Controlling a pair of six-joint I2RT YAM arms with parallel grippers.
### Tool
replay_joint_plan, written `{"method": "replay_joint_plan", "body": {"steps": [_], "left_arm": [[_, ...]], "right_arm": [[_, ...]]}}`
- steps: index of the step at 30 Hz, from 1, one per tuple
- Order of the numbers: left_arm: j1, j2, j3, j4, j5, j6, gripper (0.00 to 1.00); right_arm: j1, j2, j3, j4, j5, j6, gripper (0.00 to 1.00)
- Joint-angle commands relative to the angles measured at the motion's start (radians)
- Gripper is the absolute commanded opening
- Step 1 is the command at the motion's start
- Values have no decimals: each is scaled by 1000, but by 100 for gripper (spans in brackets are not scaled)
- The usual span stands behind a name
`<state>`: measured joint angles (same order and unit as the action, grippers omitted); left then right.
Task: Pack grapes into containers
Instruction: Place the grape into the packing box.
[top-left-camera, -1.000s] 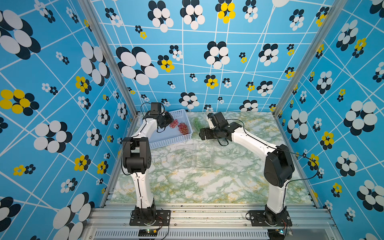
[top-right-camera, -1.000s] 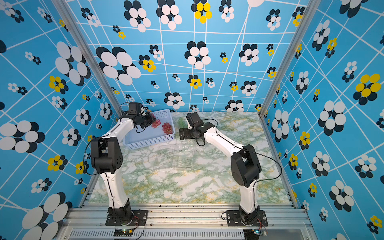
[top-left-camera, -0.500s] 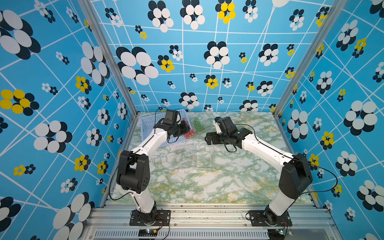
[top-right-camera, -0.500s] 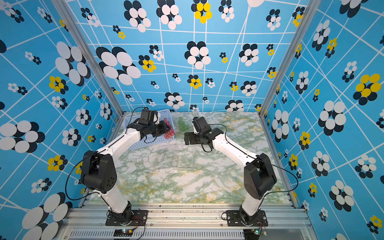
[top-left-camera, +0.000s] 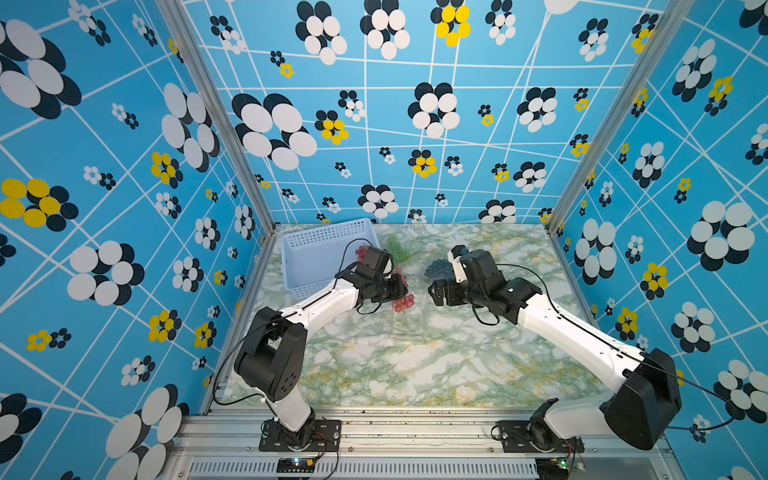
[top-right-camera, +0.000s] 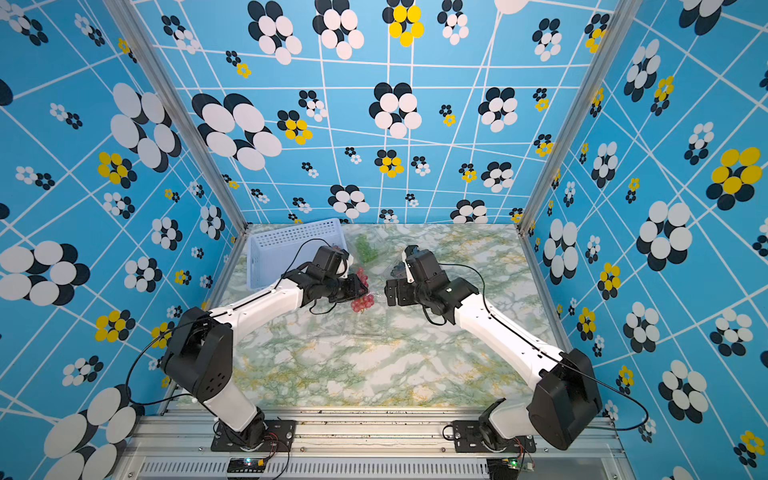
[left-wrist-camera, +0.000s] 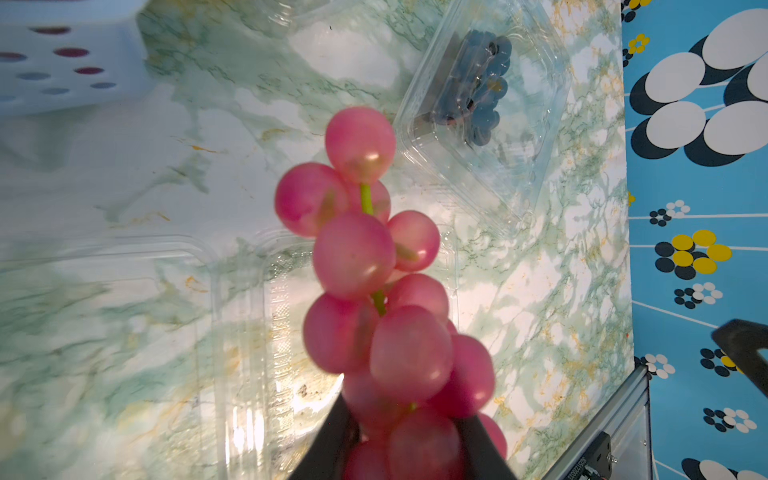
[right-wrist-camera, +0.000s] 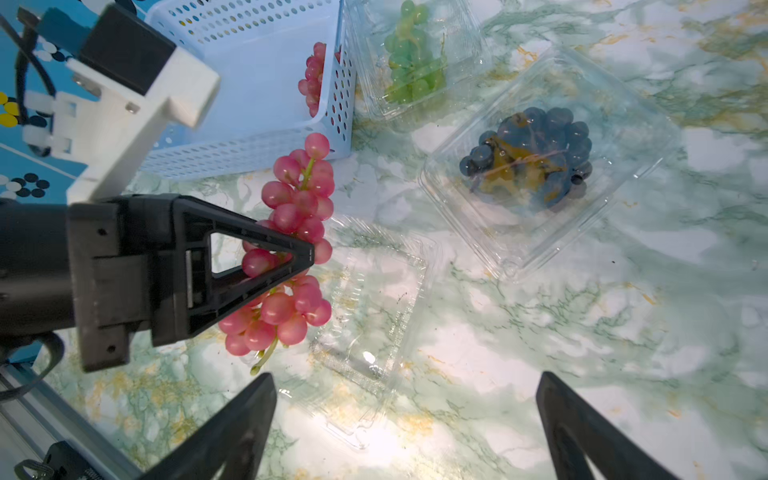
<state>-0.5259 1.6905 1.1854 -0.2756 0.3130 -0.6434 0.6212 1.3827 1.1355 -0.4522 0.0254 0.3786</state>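
Observation:
My left gripper (right-wrist-camera: 266, 266) is shut on a pinkish-red bunch of grapes (right-wrist-camera: 291, 208), which hangs just above the table beside an open, empty clear container (right-wrist-camera: 374, 307). In both top views the bunch (top-left-camera: 402, 302) (top-right-camera: 362, 302) dangles below the left gripper (top-left-camera: 397, 291). The left wrist view shows the jaws (left-wrist-camera: 405, 449) pinching the bunch (left-wrist-camera: 374, 291) around its middle. My right gripper (right-wrist-camera: 405, 376) stands wide open to the right of the empty container, holding nothing. Dark grapes (right-wrist-camera: 536, 162) and green grapes (right-wrist-camera: 411, 66) each lie in their own clear container.
A pale blue perforated basket (top-left-camera: 316, 249) stands at the back left with another red bunch (right-wrist-camera: 313, 79) inside. The containers cluster in the table's back middle. The cell's patterned walls close in three sides.
My left arm has swung from the basket toward the table's middle, carrying the red bunch. The right arm has drawn back to the right, its gripper still open.

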Motion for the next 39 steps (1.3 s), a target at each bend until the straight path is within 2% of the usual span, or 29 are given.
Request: {"method": "replay_joint_plan", "body": {"steps": [1, 11, 32, 36, 37, 38, 39], "left_arm": [[-29, 46, 2, 63, -7, -9, 30], [-92, 144, -12, 94, 12, -37, 31], [-113, 146, -79, 73, 17, -45, 37], [-114, 157, -71, 69, 23, -44, 40], [-114, 155, -69, 67, 23, -42, 42], [-114, 153, -64, 58, 18, -36, 50], [-115, 149, -55, 46, 12, -29, 51]], "right_arm": [[-3, -34, -34, -3, 34, -12, 99], [-3, -63, -69, -10, 57, -6, 99], [-5, -19, -47, 17, 59, 3, 99], [-5, -16, -45, 18, 55, 7, 99], [-5, -16, -45, 18, 54, 7, 99], [-5, -18, -46, 20, 56, 8, 99], [-4, -17, -47, 21, 58, 8, 99]]}}
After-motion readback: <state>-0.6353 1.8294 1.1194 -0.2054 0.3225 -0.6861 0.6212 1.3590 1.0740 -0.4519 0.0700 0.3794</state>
